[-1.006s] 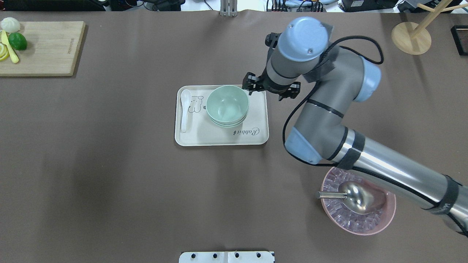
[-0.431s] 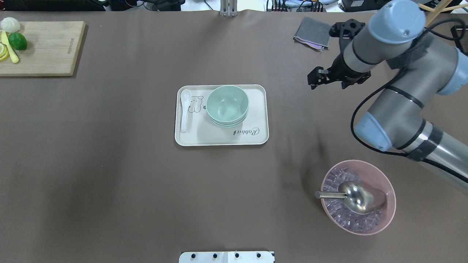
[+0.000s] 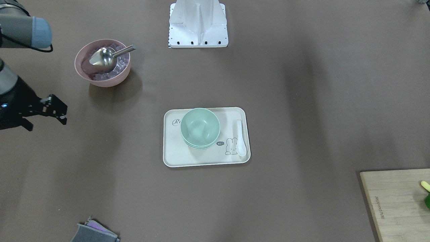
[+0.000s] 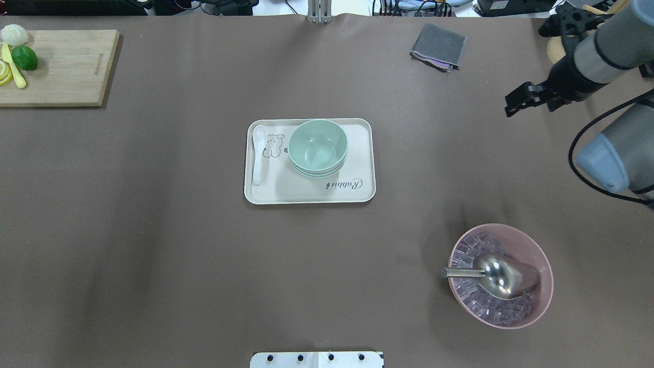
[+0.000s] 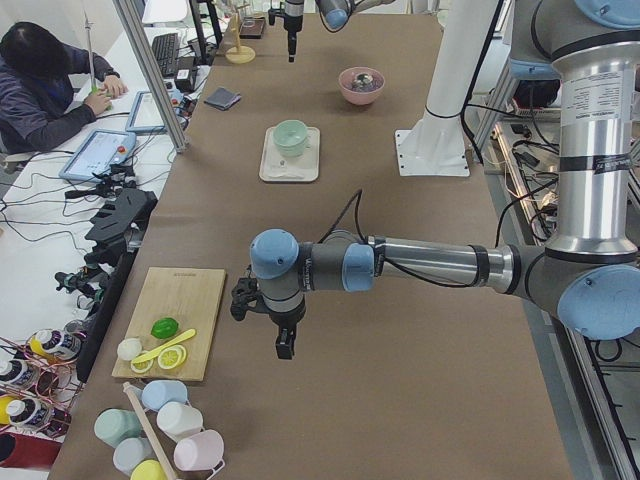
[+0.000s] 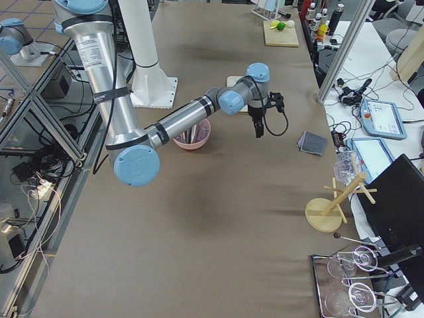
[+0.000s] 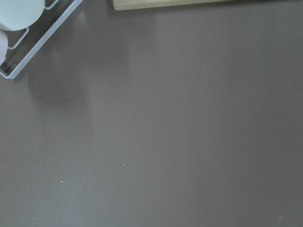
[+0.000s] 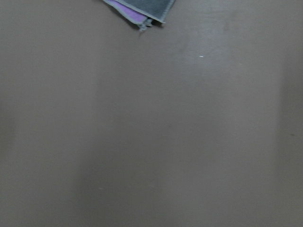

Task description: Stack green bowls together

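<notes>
The green bowls (image 4: 318, 148) sit nested in one stack on the cream tray (image 4: 311, 200) at the table's middle, also seen in the front view as the stack of green bowls (image 3: 200, 127). My right gripper (image 4: 531, 102) hangs open and empty far to the right of the tray, above bare table, and shows at the left edge of the front view as the right gripper (image 3: 43, 116). My left gripper (image 5: 284, 345) points down over the table near the cutting board, far from the bowls. It shows only in the exterior left view, so I cannot tell whether it is open or shut.
A white spoon (image 4: 259, 153) lies on the tray beside the stack. A pink bowl (image 4: 541, 306) of ice with a metal scoop (image 4: 498, 276) stands front right. A grey cloth (image 4: 438, 46), a wooden stand (image 4: 575, 51) and a cutting board (image 4: 66, 66) line the far edge.
My right arm has pulled away from the tray's far right corner, moving well to the right and toward the table's far edge. The stack of bowls has stayed put.
</notes>
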Motion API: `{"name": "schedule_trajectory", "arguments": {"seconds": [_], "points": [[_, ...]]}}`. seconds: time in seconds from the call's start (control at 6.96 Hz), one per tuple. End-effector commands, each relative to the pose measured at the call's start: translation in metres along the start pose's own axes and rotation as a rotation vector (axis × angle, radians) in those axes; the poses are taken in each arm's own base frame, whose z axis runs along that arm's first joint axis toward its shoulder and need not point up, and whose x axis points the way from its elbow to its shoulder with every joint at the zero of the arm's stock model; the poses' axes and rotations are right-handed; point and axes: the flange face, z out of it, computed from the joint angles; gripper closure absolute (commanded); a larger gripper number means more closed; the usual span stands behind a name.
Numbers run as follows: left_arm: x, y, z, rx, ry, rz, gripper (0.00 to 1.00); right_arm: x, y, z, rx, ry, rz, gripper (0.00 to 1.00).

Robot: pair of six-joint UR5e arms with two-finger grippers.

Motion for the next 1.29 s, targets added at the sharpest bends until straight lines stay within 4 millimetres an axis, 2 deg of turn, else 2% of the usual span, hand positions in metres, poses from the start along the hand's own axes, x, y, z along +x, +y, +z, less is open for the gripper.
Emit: {"name": "schedule_trajectory", "arguments": {"seconds": [0.0,0.14,0.29,0.43,0.57,0.86,1.15], "points": [[-0.005,0.002,0.001,-0.004,-0.034,-0.003,0.02,0.146,0.048,-0.029,-0.002,0.076,0.005,0.0],[-0.005,0.003,0.001,-0.006,-0.028,-0.005,0.02,0.195,0.075,-0.039,-0.011,0.086,-0.003,0.0],[-0.006,0.005,0.002,-0.007,-0.026,-0.008,0.02,0.243,0.122,-0.043,-0.031,0.096,0.044,0.0],[-0.007,0.006,0.004,-0.012,-0.027,-0.01,0.02,0.274,0.153,-0.039,-0.06,0.11,0.083,0.0],[-0.007,0.006,0.004,-0.012,-0.023,-0.012,0.02,0.303,0.195,-0.024,-0.113,0.143,0.145,0.0],[-0.005,0.006,0.002,-0.008,-0.02,-0.008,0.02,0.317,0.208,-0.027,-0.114,0.166,0.175,0.0],[-0.003,0.003,0.001,-0.003,-0.019,-0.003,0.02,0.316,0.206,-0.033,-0.101,0.183,0.183,0.0]]}}
